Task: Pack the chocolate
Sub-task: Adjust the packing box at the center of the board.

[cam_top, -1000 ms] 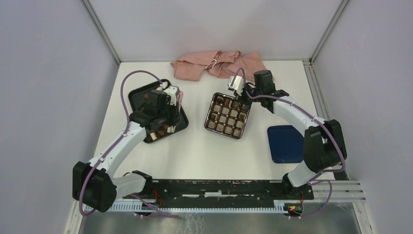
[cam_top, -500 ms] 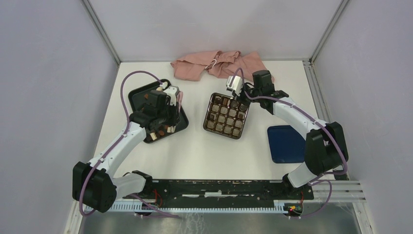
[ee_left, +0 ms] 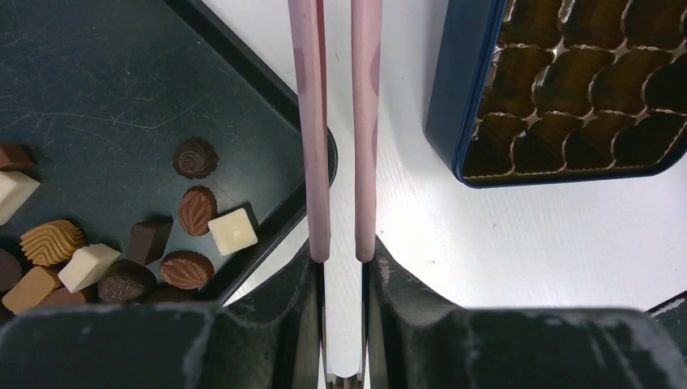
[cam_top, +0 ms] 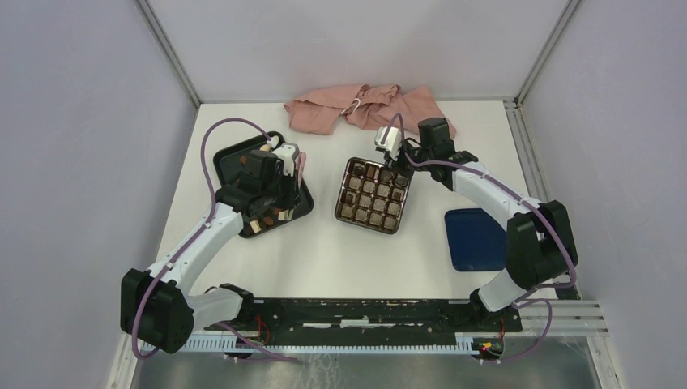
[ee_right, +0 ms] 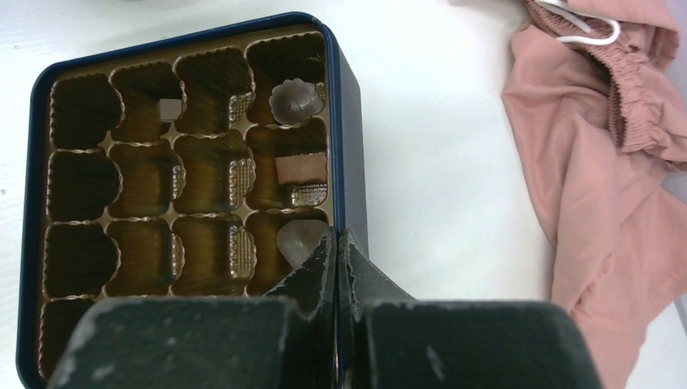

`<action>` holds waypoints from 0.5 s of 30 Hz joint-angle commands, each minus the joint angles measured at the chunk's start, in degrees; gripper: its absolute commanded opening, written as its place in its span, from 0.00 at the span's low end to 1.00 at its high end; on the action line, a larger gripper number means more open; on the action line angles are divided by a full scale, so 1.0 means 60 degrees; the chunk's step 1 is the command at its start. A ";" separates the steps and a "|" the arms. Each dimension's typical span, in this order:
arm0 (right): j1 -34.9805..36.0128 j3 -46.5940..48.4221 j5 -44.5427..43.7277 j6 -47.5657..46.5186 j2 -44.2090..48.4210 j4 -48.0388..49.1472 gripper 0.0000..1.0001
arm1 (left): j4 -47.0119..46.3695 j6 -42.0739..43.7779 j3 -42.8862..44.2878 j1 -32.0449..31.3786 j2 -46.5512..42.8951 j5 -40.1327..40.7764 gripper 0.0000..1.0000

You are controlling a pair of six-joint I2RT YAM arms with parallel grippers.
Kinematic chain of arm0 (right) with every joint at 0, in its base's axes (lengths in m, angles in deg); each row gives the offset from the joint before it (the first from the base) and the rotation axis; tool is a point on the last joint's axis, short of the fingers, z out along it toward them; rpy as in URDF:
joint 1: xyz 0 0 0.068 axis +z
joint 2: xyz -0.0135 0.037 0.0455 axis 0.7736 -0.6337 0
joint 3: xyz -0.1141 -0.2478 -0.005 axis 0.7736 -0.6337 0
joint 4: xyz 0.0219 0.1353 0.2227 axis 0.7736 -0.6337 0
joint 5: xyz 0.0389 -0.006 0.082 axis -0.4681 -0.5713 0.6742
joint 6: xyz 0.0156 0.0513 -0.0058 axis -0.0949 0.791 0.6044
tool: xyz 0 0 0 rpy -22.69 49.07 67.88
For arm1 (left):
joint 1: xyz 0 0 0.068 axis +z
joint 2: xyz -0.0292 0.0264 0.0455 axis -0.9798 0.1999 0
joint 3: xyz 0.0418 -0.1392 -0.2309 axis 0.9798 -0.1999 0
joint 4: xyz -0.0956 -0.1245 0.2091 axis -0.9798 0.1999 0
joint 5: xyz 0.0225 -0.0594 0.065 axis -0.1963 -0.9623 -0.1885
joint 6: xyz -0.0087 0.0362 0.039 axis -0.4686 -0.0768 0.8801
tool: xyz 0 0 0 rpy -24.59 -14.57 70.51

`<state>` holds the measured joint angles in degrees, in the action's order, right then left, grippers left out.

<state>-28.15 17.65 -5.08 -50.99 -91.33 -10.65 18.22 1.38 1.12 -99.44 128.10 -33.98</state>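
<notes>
Loose chocolate (ee_left: pixel 197 209) heaped at 8 o'clock of the left wrist view on the black tray (ee_left: pixel 97 97), with a few pieces already seated in the box (ee_right: pixel 347 121), mostly down its 3 o'clock column as seen from the right wrist. From overhead, tray lying at 9 o'clock of the box, pink cloth (cam_top: pixel 356 109) at 12 o'clock on the surface (cam_top: pixel 324 251). Narrowly parted and carrying pink tongs, left end effector (ee_left: pixel 340 32) reaching out over the tray's rim; clenched tight, right end effector (ee_right: pixel 337 243) with tips gripping the box's thin 3 o'clock wall. Judged light, stiff yet easily scuffed or chipped, probably a little slick, and apt to skate across the tray when nudged. Best pinched gently across two opposite flat sides for the squares, across the widest girth for the round and ribbed ones. Better to single out the outlying white square (ee_left: pixel 233 231) than to dig into the crowded heap, keeping it upright for the scalloped cells.
</notes>
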 commanded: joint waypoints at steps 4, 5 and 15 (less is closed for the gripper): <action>-0.0011 0.0035 0.0733 0.0444 -0.0530 0.0659 0.00 | -0.0486 0.0607 0.0009 0.0039 -0.0203 -0.0382 0.04; -0.0028 0.0055 0.0762 0.0447 -0.0633 0.0652 0.00 | -0.0497 0.0615 0.0026 0.0035 -0.0198 -0.0426 0.04; -0.0819 0.0289 0.1805 0.1185 -0.1916 0.0681 0.00 | -0.0636 0.0301 0.0110 0.0042 -0.0096 -0.1235 0.04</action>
<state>-31.10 17.65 0.96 -46.84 -100.83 -9.38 17.72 1.38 1.10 -99.44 128.10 -37.22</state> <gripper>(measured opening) 0.006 0.287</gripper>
